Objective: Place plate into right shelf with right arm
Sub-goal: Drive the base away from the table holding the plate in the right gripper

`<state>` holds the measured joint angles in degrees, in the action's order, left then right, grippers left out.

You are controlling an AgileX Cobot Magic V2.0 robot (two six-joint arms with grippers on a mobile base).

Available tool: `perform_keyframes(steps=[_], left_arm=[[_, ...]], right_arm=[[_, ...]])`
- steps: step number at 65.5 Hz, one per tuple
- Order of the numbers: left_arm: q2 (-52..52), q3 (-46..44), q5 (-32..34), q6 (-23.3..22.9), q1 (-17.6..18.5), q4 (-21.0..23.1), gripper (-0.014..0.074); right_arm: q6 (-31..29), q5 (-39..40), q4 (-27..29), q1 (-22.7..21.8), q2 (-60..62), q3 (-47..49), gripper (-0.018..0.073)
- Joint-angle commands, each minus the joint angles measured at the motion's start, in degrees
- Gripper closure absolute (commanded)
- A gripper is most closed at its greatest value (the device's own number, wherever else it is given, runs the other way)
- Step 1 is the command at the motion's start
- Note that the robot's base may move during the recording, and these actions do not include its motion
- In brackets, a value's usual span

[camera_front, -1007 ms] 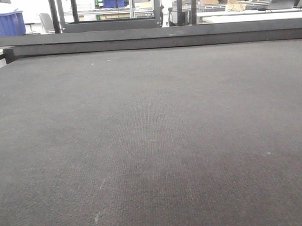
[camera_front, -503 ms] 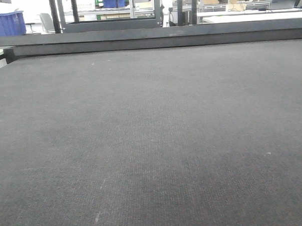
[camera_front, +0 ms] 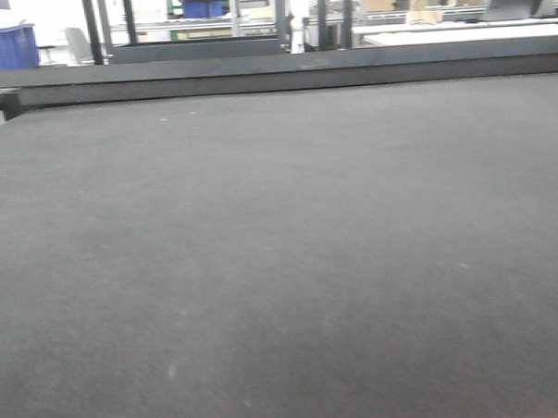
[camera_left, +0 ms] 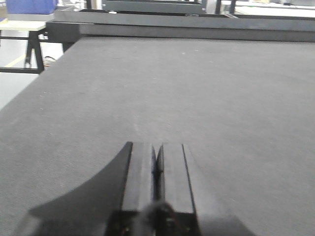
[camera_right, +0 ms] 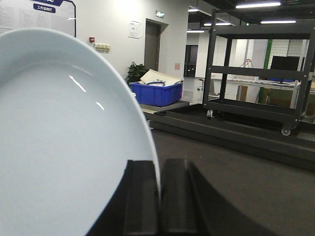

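The plate (camera_right: 64, 147), glossy pale bluish-white, fills the left half of the right wrist view and stands on edge. My right gripper (camera_right: 158, 164) is shut on the plate's rim, one dark finger on each side of it, held above the dark table mat (camera_right: 246, 196). My left gripper (camera_left: 157, 147) is shut with nothing in it and hovers low over the same grey mat (camera_left: 197, 88). The right shelf is out of view. Neither gripper shows in the front view.
The grey mat (camera_front: 281, 246) ends at a raised dark ledge (camera_front: 282, 75) at its far side. Beyond it in the right wrist view stand a black wheeled rack (camera_right: 256, 105) and a blue bin (camera_right: 156, 93). The same blue bin (camera_front: 5, 47) sits far left.
The front view has blurred and shifted a little: the background racks and blue bin slid left. Nothing on the mat itself has changed.
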<state>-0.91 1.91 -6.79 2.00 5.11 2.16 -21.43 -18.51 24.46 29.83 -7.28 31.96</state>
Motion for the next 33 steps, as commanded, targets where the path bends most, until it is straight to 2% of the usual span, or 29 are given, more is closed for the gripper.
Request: perform_keyframes(steps=[1, 33], left_arm=[[-0.4, 0.5, 4.9, -0.2, 0.3, 0.2, 0.0643], [-0.4, 0.5, 4.9, -0.2, 0.3, 0.2, 0.0643]], right_arm=[[0.2, 5.6, 1.1, -0.2, -0.7, 1.5, 0.0498], [0.2, 5.7, 1.1, -0.2, -0.7, 1.5, 0.0498]])
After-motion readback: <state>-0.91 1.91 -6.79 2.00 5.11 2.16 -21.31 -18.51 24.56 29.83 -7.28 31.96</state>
